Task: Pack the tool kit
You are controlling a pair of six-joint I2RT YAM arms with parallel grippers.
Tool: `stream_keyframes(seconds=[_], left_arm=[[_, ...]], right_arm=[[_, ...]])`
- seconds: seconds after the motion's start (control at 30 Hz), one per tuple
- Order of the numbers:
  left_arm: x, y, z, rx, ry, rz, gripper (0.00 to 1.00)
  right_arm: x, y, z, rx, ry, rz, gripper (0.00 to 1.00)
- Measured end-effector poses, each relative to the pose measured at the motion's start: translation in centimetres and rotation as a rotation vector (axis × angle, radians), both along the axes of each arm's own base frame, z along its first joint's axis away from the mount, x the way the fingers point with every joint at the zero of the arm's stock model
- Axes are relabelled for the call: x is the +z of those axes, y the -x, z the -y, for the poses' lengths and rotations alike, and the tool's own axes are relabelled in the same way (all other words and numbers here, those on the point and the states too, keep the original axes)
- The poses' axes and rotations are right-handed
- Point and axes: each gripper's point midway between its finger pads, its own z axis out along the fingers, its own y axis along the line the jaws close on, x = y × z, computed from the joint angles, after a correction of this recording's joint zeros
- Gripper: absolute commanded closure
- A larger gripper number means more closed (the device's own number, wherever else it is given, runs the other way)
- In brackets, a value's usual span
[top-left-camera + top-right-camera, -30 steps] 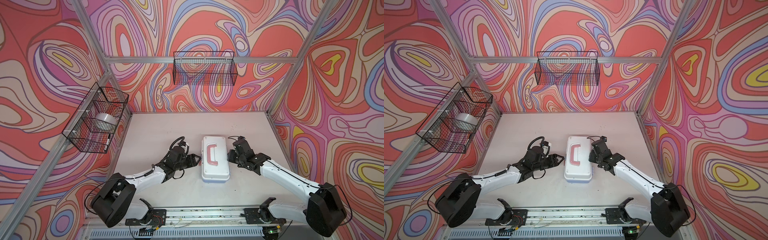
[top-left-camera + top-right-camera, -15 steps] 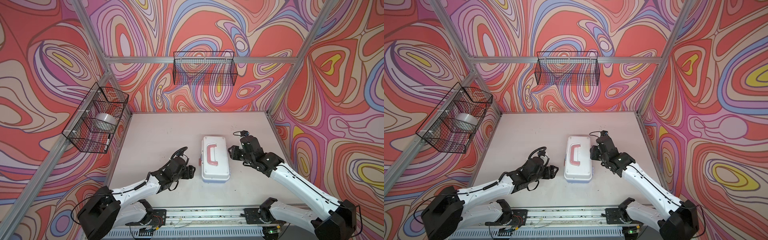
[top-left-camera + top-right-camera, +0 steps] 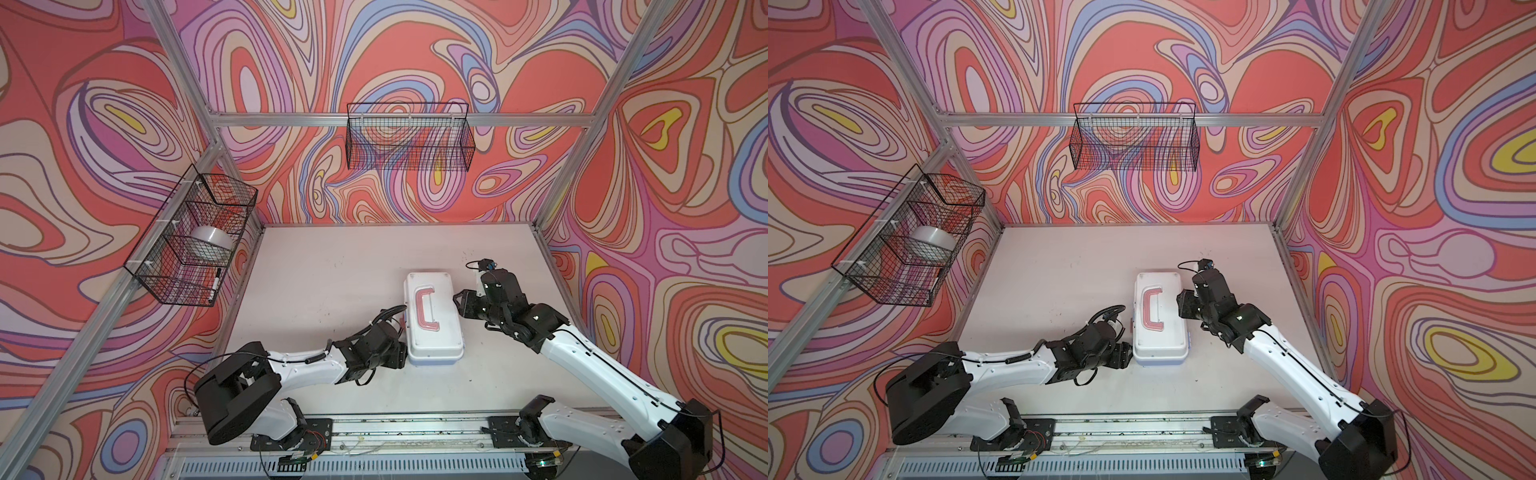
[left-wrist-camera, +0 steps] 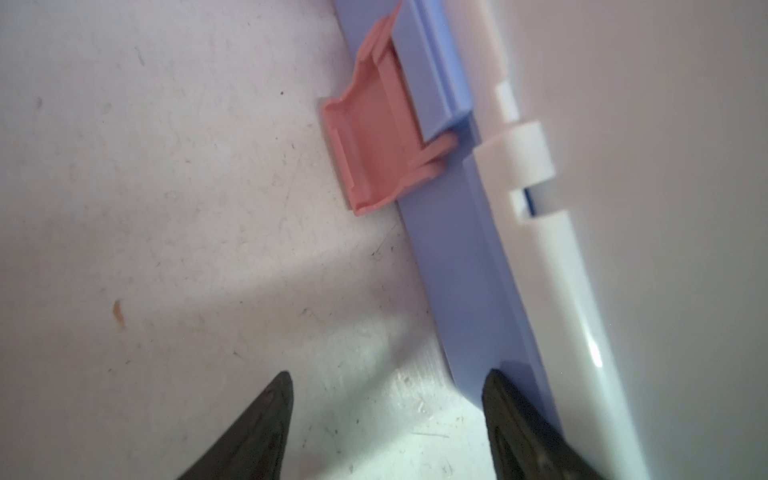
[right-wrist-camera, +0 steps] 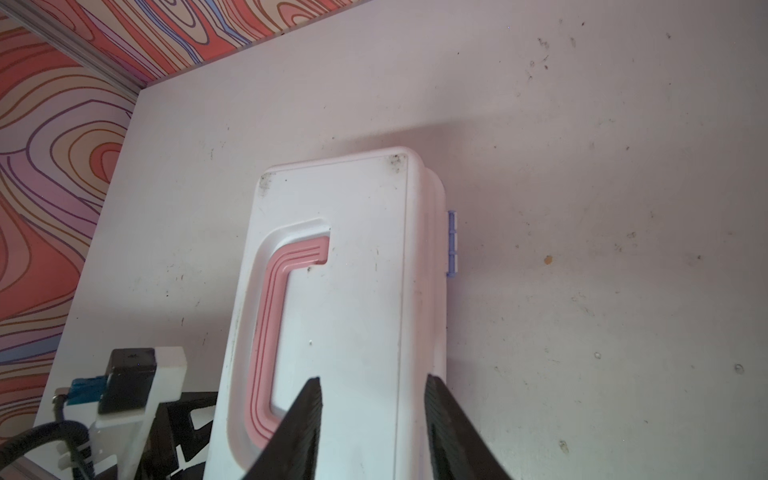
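Pale, scuffed tabletop [image 3: 332, 270] lies under my left gripper [image 4: 386, 382], fingers apart and empty, one tip just beside the blue base [image 4: 457, 270] of the tool kit [image 3: 440, 336], near its pink latch [image 4: 374, 145]. My right gripper [image 5: 374, 378], fingers apart, holds nothing above the closed white lid [image 5: 353, 270], mid-table.

Both top views: mounted high above the near rail [image 3: 415, 430], angled steeply down toward the back wall [image 3: 291, 62]; both take in the whole table [image 3: 332, 266], tool kit [image 3: 434, 320] lower centre. Left wrist view: very close, skimming the kit's latch [image 4: 374, 141] side. Right wrist view: close above the lid [image 5: 353, 270], along its handle [image 5: 266, 332].
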Motion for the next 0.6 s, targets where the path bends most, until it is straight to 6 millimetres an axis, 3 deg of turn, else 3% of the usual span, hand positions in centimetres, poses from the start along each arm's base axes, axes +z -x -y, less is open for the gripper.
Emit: stream_keyframes(seconds=[0.27, 0.6], left_arm=[[0.5, -1.5, 0.4, 0.034, -0.022, 0.042, 0.21], [-0.6, -3.5, 0.3, 0.091, -0.084, 0.161, 0.21]], right_arm=[[-1.9, 0.5, -0.2, 0.002, -0.018, -0.033, 0.57], [-1.4, 0.0, -0.5, 0.0, -0.036, -0.006, 0.58]])
